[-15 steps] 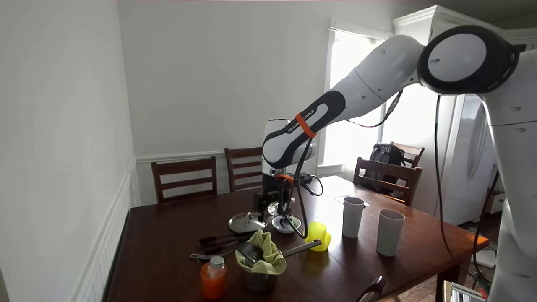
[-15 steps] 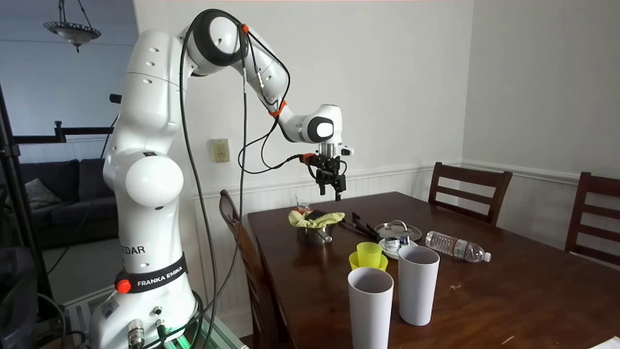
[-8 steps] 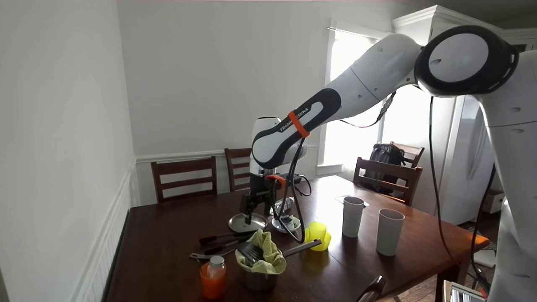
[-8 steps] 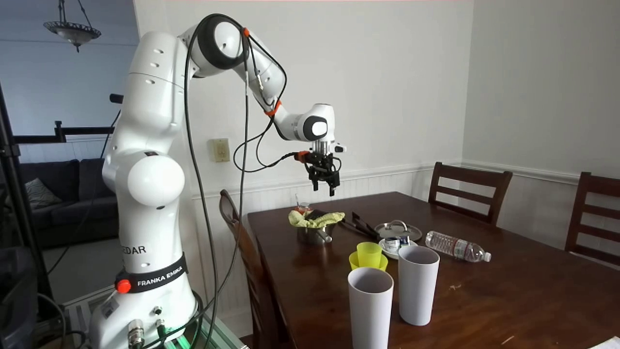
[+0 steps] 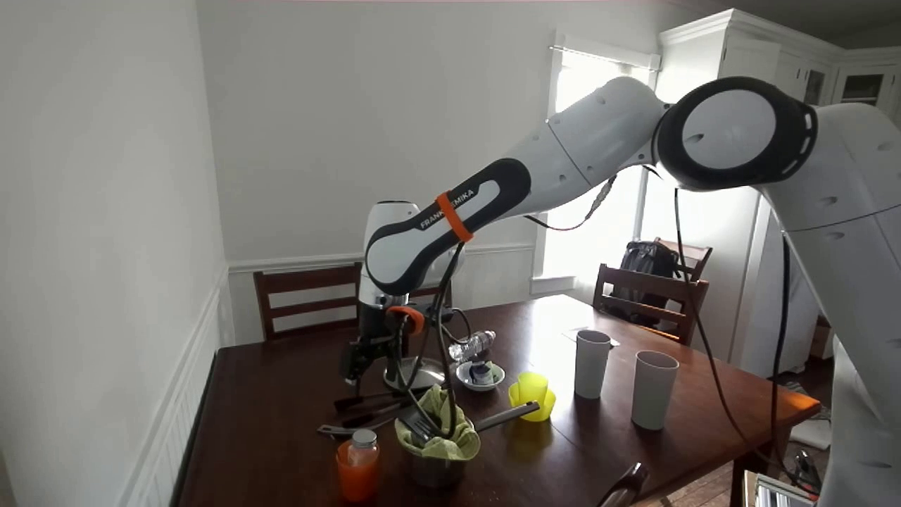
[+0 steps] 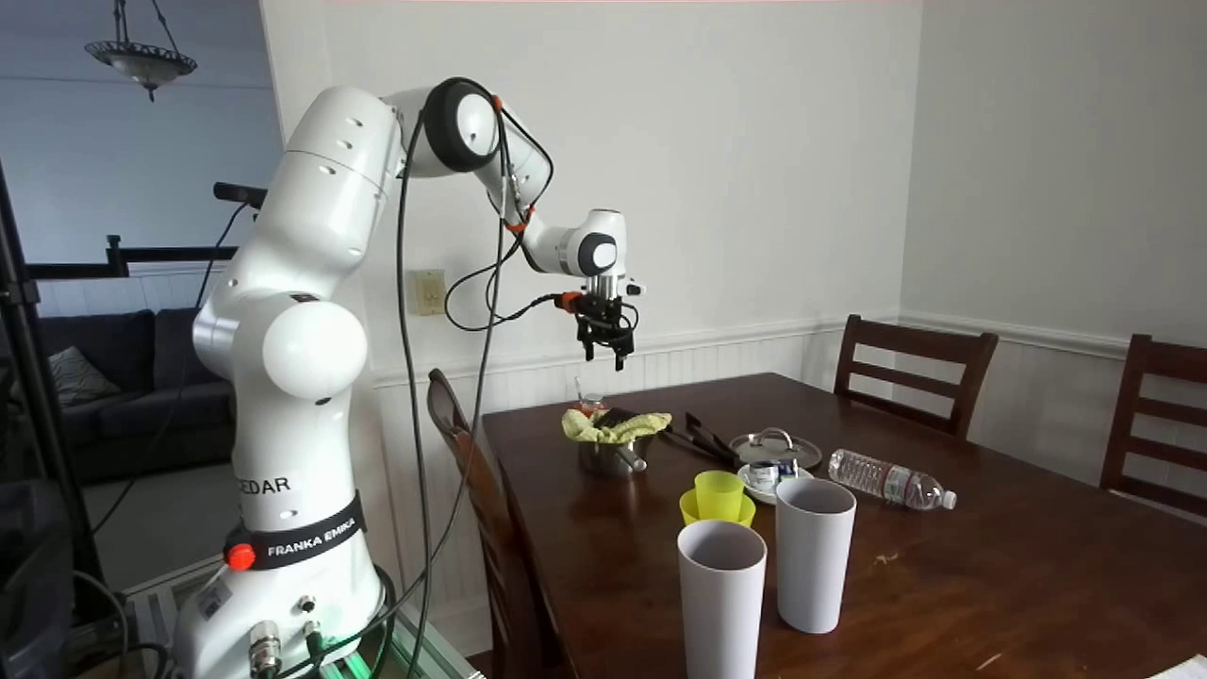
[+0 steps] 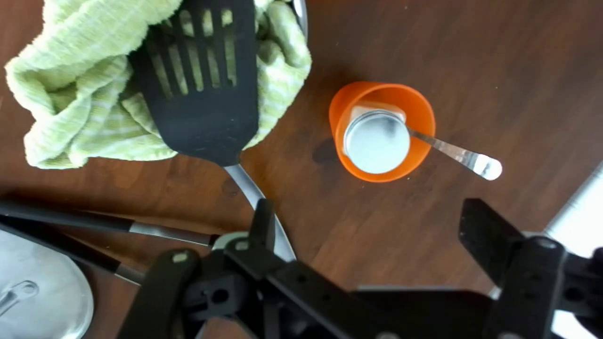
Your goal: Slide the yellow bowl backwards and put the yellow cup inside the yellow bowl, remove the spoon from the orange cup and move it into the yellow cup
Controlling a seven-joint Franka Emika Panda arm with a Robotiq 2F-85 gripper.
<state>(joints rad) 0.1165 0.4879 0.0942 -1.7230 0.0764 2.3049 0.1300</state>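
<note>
I have the claw (image 7: 370,215) wide above the surface (image 6: 990,585); the spoon (image 7: 457,153) leans in the orange cup (image 7: 420,112) (a jar (image 7: 377,141) shares it) near the wall-side edge, the yellow cup (image 6: 719,495) inside the yellow bowl (image 6: 689,510).

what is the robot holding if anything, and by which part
Nothing: the jaws stand open and empty, and the spoon sticks out of the orange cup.

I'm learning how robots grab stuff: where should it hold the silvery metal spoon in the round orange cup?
Probably the handle end of the slim silvery metal spoon, from above, jaws either side: it sticks out past the rim of the round orange cup, away from the silver-lidded jar.
</note>
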